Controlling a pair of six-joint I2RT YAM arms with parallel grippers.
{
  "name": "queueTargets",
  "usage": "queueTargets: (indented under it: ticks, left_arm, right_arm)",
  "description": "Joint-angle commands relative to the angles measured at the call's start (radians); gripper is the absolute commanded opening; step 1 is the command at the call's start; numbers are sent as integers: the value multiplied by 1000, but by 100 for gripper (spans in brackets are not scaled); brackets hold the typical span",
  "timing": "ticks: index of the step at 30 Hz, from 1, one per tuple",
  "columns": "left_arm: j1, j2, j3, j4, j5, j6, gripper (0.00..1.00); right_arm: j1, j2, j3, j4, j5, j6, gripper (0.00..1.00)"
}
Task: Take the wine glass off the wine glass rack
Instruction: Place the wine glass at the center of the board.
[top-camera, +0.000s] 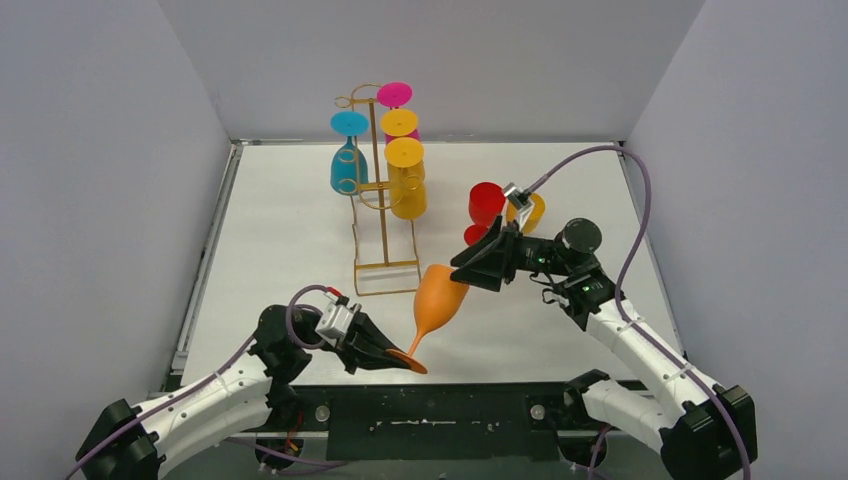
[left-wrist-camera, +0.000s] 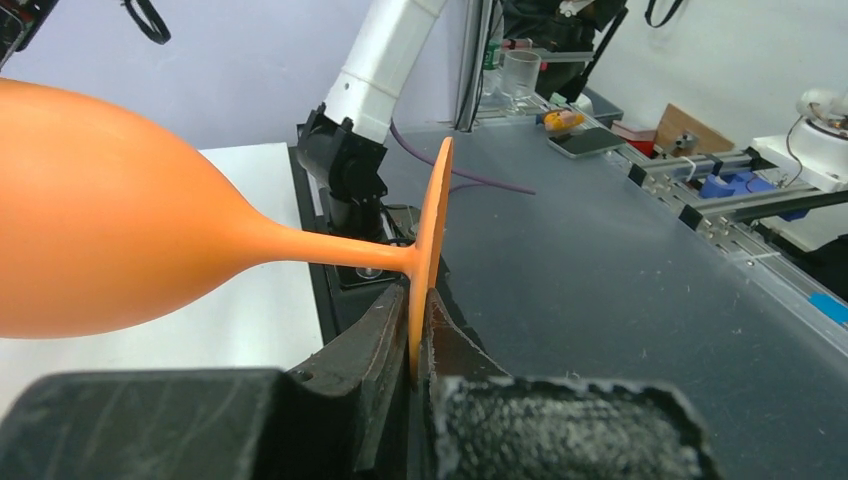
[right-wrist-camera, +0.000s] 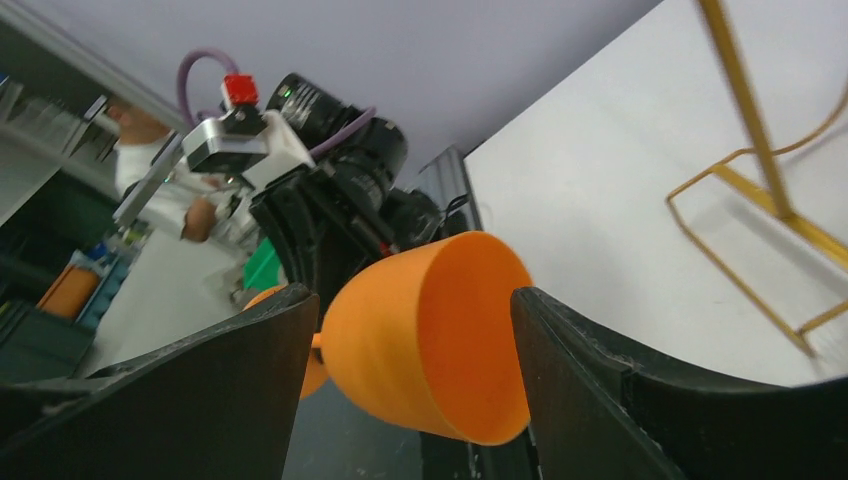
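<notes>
Left gripper (top-camera: 397, 354) clamps the glass (top-camera: 438, 298) by its foot, clear of the rack (top-camera: 385, 232) at 11 o'clock; right gripper (top-camera: 468, 270), spread around the bowl, likely must close next.

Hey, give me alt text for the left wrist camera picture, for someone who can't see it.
The left gripper pinches the round foot of an orange wine glass between its black fingers, the glass lying sideways with its bowl filling the left. Behind are a white-and-black robot arm and a grey surface.
</notes>
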Motion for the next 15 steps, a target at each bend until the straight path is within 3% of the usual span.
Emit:
queueTargets:
  ticks: [1, 5, 8, 11, 15]
  left_arm:
    - [-13, 16, -6, 160, 22, -35, 0]
    - [-15, -4, -7, 177, 49, -55, 0]
    - [-16, -53, 5, 47, 51, 9, 0]
    - [-17, -93, 28, -137, 66, 90, 0]
    - [-17, -133, 45, -232, 85, 130, 0]
  right_arm:
    - [114, 39, 29, 83, -115, -17, 71]
    - [188, 67, 101, -116, -65, -157, 66]
    - [189, 47, 91, -112, -79, -161, 62]
    - [182, 11, 80, -113, -87, -169, 68]
    - [168, -5, 71, -61, -107, -131, 69]
